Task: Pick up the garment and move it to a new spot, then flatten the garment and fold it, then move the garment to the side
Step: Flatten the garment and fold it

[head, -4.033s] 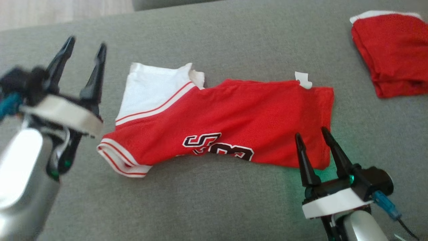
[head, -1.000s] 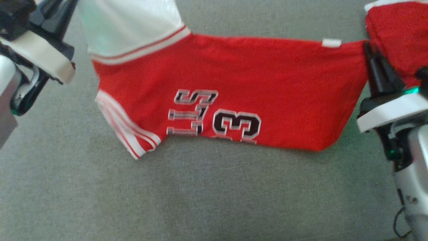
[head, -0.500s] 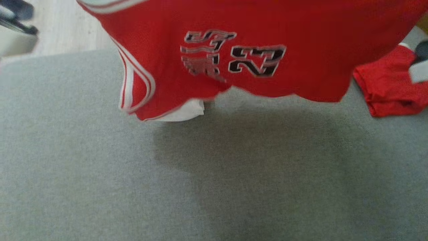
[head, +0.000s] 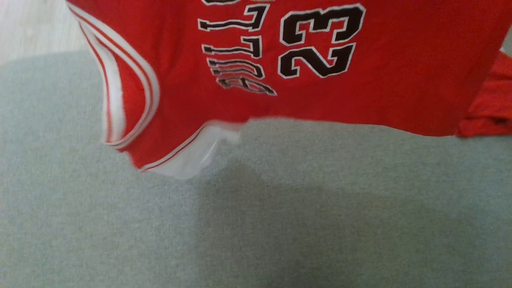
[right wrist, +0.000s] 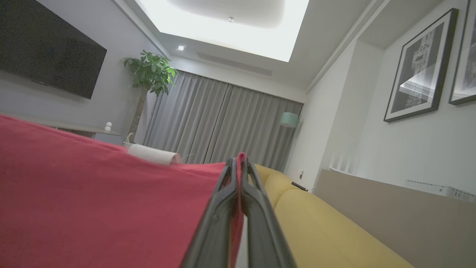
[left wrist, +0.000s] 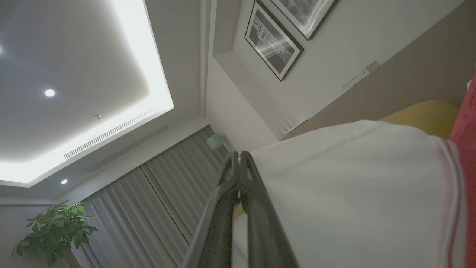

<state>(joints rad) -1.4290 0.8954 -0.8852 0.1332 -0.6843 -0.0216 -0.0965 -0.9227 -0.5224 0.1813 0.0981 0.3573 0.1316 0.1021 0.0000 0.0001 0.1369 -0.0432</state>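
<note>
Red jersey (head: 400, 80): is hanging in the air over the grey upholstered surface (head: 280, 224), stretched wide, with its number 23 facing the head camera. Its white-trimmed lower corner is dangling lowest; whether it is brushing the fabric below cannot be told.
Left gripper (left wrist: 240, 156): its fingers are pressing together on the edge of the jersey's white shoulder panel (left wrist: 353, 193).
Right gripper (right wrist: 240, 160): is clamping the opposite red corner, with only a sliver of cloth poking out past the tips.
Risk, slipping: both pinches are sitting at the very edges, so pulling the arms further apart or swinging quickly is likely to tug the smooth cloth free and drop one end.
Risk, snagging: a second red garment (head: 488, 108) is lying just beside the jersey's right end, so a low trailing edge may be dragging it along.
Change since four seconds ago: the jersey was lying flat on the surface with both grippers open beside its ends; now it is being carried aloft, and the head camera itself has shifted.
</note>
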